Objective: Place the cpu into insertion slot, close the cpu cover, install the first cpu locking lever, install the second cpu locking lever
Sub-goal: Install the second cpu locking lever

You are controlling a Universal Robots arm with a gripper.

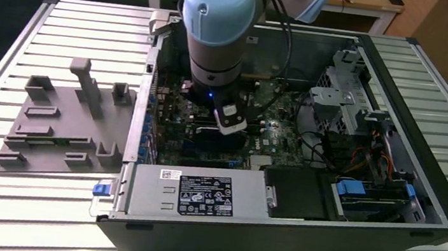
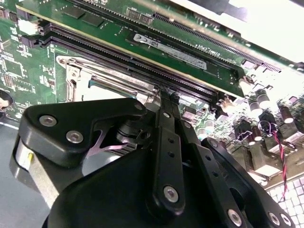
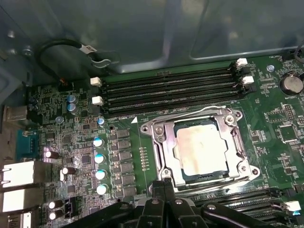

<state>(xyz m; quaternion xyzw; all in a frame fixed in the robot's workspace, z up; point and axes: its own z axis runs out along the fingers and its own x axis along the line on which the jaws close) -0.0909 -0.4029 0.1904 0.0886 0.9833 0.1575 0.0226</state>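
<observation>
The cpu (image 3: 202,147), a silvery-grey square chip, lies flat in the insertion slot (image 3: 247,167) on the green motherboard. The cpu cover (image 3: 159,148), a silver metal frame, lies down around it with the chip showing through its window. A thin wire lever (image 3: 185,115) runs along the socket's side by the memory slots. My gripper (image 3: 164,184) is shut, fingertips pressed together at the socket's edge on the opposite side. In the second wrist view the gripper (image 2: 169,96) touches the corner of the cover (image 2: 90,78). In the exterior view the gripper (image 1: 224,137) reaches down into the open computer case.
Black memory slots (image 3: 171,90) lie beyond the socket, and a fitted memory stick (image 2: 175,47) lies beside it. Capacitors (image 3: 99,156) stand near the socket. A power supply (image 1: 198,193), drive cage (image 1: 347,96) and cables crowd the case. A grey fixture plate (image 1: 62,125) lies outside on the slatted table.
</observation>
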